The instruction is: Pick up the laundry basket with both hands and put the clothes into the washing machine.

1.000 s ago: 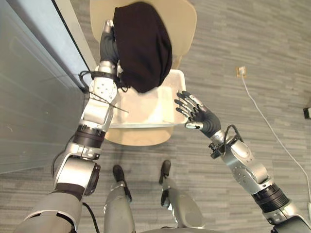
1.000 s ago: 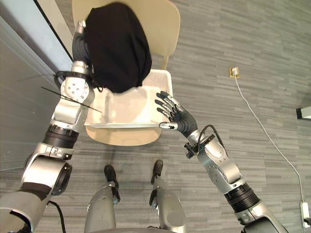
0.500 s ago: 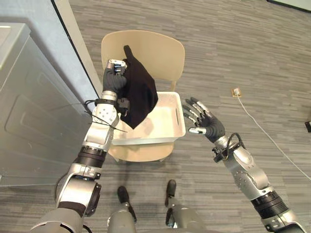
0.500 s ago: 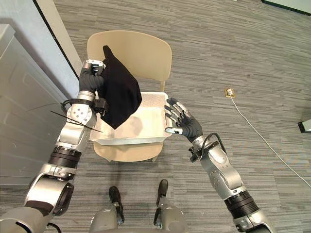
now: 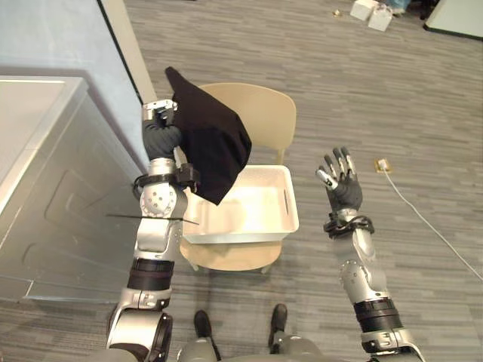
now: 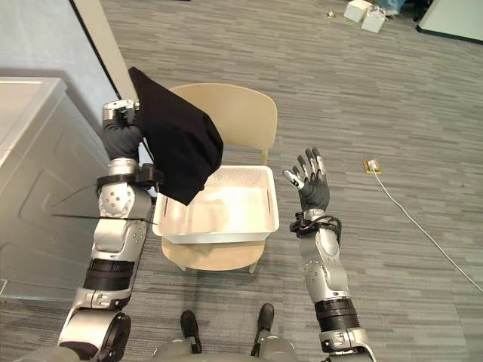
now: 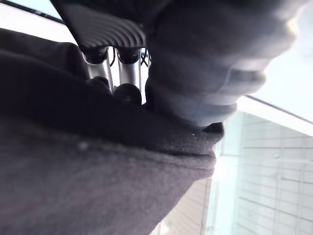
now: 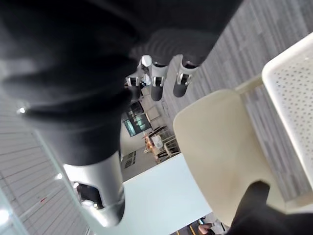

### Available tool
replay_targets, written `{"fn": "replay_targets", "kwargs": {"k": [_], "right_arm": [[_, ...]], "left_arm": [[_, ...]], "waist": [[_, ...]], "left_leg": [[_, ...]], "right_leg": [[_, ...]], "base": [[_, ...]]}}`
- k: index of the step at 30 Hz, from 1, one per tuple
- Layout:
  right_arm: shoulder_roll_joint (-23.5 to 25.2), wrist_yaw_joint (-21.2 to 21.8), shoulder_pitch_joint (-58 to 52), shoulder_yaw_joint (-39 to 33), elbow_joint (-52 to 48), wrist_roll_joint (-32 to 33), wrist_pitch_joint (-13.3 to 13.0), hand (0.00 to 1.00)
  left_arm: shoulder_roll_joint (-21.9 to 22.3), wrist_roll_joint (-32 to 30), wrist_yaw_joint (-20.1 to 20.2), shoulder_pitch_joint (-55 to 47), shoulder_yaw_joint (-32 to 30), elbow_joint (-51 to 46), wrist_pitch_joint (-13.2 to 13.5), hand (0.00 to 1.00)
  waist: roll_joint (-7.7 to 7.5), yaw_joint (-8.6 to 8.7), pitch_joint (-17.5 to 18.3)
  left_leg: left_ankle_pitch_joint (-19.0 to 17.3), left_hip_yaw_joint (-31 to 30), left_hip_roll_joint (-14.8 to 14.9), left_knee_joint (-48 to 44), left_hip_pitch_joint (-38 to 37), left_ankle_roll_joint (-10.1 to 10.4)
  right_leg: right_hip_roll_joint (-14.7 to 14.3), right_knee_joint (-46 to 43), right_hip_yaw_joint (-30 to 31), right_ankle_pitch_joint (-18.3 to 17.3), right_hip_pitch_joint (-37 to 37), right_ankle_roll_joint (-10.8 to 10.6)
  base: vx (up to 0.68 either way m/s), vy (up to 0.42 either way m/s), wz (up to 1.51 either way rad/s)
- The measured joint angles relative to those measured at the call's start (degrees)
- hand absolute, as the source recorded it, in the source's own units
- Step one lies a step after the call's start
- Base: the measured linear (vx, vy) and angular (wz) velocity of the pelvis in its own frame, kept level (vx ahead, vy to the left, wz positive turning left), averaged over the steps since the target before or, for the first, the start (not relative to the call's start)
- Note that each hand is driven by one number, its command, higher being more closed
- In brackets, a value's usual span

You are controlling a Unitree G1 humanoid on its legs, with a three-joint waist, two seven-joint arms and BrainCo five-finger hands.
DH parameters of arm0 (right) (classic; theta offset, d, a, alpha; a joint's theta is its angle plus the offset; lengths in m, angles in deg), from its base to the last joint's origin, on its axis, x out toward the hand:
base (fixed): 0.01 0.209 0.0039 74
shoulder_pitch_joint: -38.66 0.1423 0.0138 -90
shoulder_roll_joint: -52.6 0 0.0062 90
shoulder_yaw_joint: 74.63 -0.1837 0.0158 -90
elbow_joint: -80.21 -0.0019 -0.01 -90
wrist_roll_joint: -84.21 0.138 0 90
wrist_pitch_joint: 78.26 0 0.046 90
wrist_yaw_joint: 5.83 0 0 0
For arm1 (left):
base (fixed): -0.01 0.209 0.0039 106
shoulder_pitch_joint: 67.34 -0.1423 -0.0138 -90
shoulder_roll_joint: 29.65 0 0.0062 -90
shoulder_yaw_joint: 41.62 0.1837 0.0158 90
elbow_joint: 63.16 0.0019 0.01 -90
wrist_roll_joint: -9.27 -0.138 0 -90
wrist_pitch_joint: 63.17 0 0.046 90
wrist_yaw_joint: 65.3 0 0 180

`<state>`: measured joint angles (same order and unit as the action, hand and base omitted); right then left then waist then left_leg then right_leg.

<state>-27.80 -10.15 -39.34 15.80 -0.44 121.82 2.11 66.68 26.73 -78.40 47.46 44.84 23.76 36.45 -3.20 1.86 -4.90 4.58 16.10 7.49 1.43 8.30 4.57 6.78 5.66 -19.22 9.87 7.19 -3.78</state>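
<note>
My left hand (image 5: 160, 134) is raised high and shut on a black garment (image 5: 212, 146), which hangs down over the left end of the white laundry basket (image 5: 285, 202). The left wrist view shows dark fingers (image 7: 128, 91) curled into the black cloth (image 7: 88, 166). The basket sits on the seat of a beige chair (image 5: 268, 117) and looks empty inside. My right hand (image 5: 341, 182) is held up in the air to the right of the basket, open with spread fingers (image 8: 156, 87), touching nothing. The grey washing machine (image 5: 41, 188) stands at my left.
A pale wall panel (image 5: 60, 38) with a dark edge rises behind the machine. A white cable (image 5: 423, 219) runs from a floor socket (image 5: 382, 164) at the right. Small white items (image 5: 370, 13) lie on the far floor. Grey plank floor surrounds the chair.
The camera has tilted up. My left hand lifted the black garment higher above the basket. My right hand moved away from the basket's right rim and rose, fingers still spread.
</note>
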Motion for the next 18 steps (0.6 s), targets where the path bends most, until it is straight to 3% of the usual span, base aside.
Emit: {"fn": "replay_targets", "kwargs": {"k": [4, 5, 6, 7, 8, 9, 10, 11, 13, 14, 15, 16, 17, 18], "right_arm": [[0.14, -2.21, -0.52, -4.17, 4.07, -1.04, 0.17, 0.0], [0.13, -2.24, -0.92, -5.54, 4.67, -2.28, 0.24, 0.0], [-0.08, -2.22, -1.42, -6.5, 4.82, -2.65, 0.47, 0.0], [-0.18, -2.19, -1.54, -6.62, 4.81, -2.83, 0.51, 0.0], [-0.9, -2.03, -2.12, -6.83, 4.79, -3.85, 0.53, 0.0], [-1.9, -1.71, -2.32, -6.66, 4.82, -4.58, 0.74, 0.0], [-2.02, -1.52, -3.03, -6.67, 4.87, -5.34, 1.2, 0.0], [-1.97, -1.29, -3.56, -6.61, 4.85, -5.96, 1.17, 0.0], [-2.09, -0.31, -4.81, -7.33, 5.56, -6.87, 1.21, 0.0], [-1.78, -0.1, -4.62, -7.68, 6.36, -7.19, 1.42, 0.0], [-1.59, 0.19, -5.07, -7.4, 7.16, -8.28, 1.93, 0.0], [-1.85, 0.5, -5.66, -7.53, 7.21, -9.24, 2.56, 0.0], [-1.86, 0.53, -5.68, -7.84, 7.39, -9.6, 2.87, 0.0], [-1.75, 0.7, -5.67, -8.21, 7.39, -10.69, 3.67, 0.0]], "left_arm": [[0.28, 0.58, -0.81, -0.15, -0.51, -2.23, 0.94, 1.0], [0.41, 0.96, -0.93, -0.67, -0.69, -2.29, 0.95, 1.0], [0.34, 1.06, -0.96, -2.03, -1.18, -3.26, 0.95, 1.0], [0.34, 1.04, -0.96, -2.36, -1.22, -3.6, 0.98, 1.0], [0.36, 1.04, -0.92, -3.74, -1.51, -4.45, 1.44, 1.0], [0.37, 1.04, -0.79, -5.77, -1.9, -5.81, 1.66, 1.0], [0.6, 1.03, -0.73, -8.24, -1.92, -7.15, 1.92, 1.0], [0.8, 1.03, -0.72, -9.39, -2.19, -8.07, 2.01, 1.0], [1.66, 1.0, -0.61, -11.58, -3.93, -11.13, 3.2, 1.0], [1.65, 0.98, -0.63, -12.06, -4.03, -11.71, 3.74, 1.0], [2.27, 0.94, -0.63, -14.58, -5.3, -12.44, 4.49, 1.0], [3.86, 0.91, -0.65, -16.2, -6.02, -12.5, 4.39, 1.0], [4.49, 0.89, -0.65, -16.45, -6.08, -12.5, 4.38, 1.0], [4.93, 0.86, -0.56, -16.45, -6.03, -12.5, 4.33, 1.0]], "waist": [[0.29, -0.46, 0.01], [0.43, -0.88, -0.02], [0.64, -1.35, -0.04], [0.62, -1.29, -0.03], [0.53, -1.25, -0.03], [1.36, -2.01, -0.53], [1.51, -2.4, -0.66], [1.85, -2.42, -0.5], [2.0, -2.26, 1.66], [2.01, -2.66, 1.5], [2.83, -2.88, 1.42], [4.73, -2.44, 1.7], [4.97, -2.4, 1.78], [4.29, -2.37, 1.37]], "left_leg": [[2.42, -5.77, 0.1, 0.69, 3.14, 0.07], [2.01, -5.73, 1.57, 0.45, 3.37, -0.35], [0.28, -1.45, 4.01, -1.26, 3.67, -2.77], [-0.33, -0.12, 4.49, -2.24, 3.85, -3.6], [-3.02, 4.73, 6.58, -8.06, 5.03, -7.74], [-2.99, 7.6, 8.99, -16.31, 6.0, -7.78], [-3.51, 7.24, 8.99, -20.22, 5.92, -6.62], [-3.66, 6.07, 8.83, -20.54, 5.98, -6.39], [-4.78, 1.17, 6.42, -15.68, 5.46, -2.73], [-7.48, 1.14, 7.31, -21.83, 7.06, -3.84], [-10.85, -0.53, 8.32, -28.38, 6.54, -0.65], [-12.73, -2.98, 7.75, -24.83, 3.91, 3.23], [-13.8, -3.29, 7.0, -23.04, 3.16, 2.48], [-13.55, -3.16, 5.51, -22.08, 3.17, 2.59]], "right_leg": [[-0.64, -0.03, -7.18, -1.1, -0.95, 1.05], [-0.92, -1.46, -9.84, -1.88, -1.49, 2.16], [-1.14, -3.9, -12.49, -2.21, -1.93, 2.66], [-1.04, -4.14, -12.96, -2.21, -2.09, 2.67], [-0.22, -5.13, -14.05, -2.44, -3.19, 2.9], [0.39, -8.95, -13.68, -5.72, -3.92, 2.22], [2.44, -13.48, -13.74, -9.51, -3.99, 1.6], [2.76, -14.49, -13.34, -10.78, -4.01, 2.0], [4.76, -14.57, -15.3, -11.84, -3.16, 1.45], [5.25, -15.33, -15.48, -11.59, -2.54, 1.04], [5.52, -16.16, -15.1, -11.07, -3.15, 0.75], [5.74, -16.86, -15.57, -10.76, -3.45, 0.77], [6.42, -17.53, -15.54, -10.65, -3.04, 0.59], [7.97, -17.9, -15.57, -9.93, -2.64, 0.42]], "base": [[0.01, 0.001, 0.85], [0.03, 0.008, 0.95], [0.03, 0.008, 0.81], [0.07, 0.056, 0.87], [0.11, 0.064, 0.64], [0.13, 0.107, 0.63], [0.08, 0.064, 0.33], [-0.01, 0.048, 0.53], [-0.01, 0.038, 0.56], [0.03, 0.078, 0.16], [0.01, 0.112, 0.12], [-0.03, 0.189, 0.1], [-0.06, 0.209, 0.22], [-0.14, 0.25, 0.22]]}}
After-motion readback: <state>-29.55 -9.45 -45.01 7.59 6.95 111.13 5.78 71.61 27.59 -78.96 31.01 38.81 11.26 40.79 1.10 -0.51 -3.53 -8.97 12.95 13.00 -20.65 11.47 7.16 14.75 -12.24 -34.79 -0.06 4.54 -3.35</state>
